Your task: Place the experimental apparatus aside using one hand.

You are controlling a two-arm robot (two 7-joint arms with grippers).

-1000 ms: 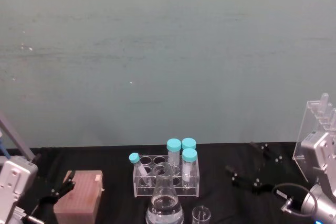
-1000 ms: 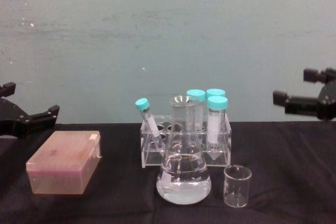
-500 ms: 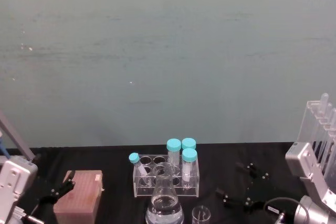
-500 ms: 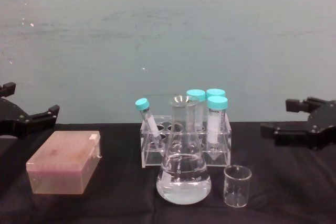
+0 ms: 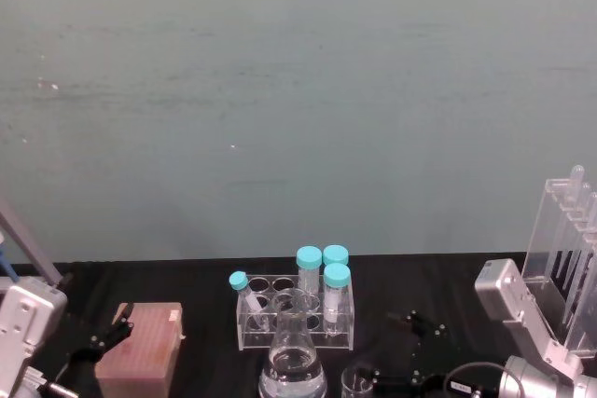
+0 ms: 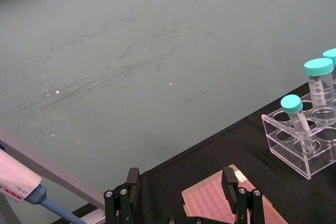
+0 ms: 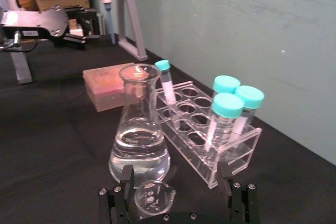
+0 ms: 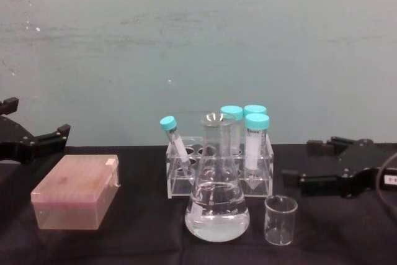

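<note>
The conical flask (image 8: pixel 217 198) with clear liquid stands at the table's front middle. The small clear beaker (image 8: pixel 280 219) sits just right of it. My right gripper (image 8: pixel 301 161) hovers open, low over the table, close to the beaker's right and slightly above its rim. In the right wrist view the beaker (image 7: pixel 152 198) lies between the spread fingers of that gripper (image 7: pixel 176 179), with the flask (image 7: pixel 139 135) just beyond. The tall acrylic stand (image 5: pixel 571 258) with long pipettes rises at the far right. My left gripper (image 8: pixel 37 119) is parked open at the left edge.
A clear tube rack (image 8: pixel 217 169) with teal-capped tubes stands right behind the flask. A pink tip box (image 8: pixel 77 192) sits at the left, below the left gripper. A pipette (image 6: pixel 21 190) hangs on a slanted grey frame at the far left. A teal wall backs the black table.
My right gripper has come down and leftward from the right edge to beside the beaker, staying open. The left arm and the labware have not moved.
</note>
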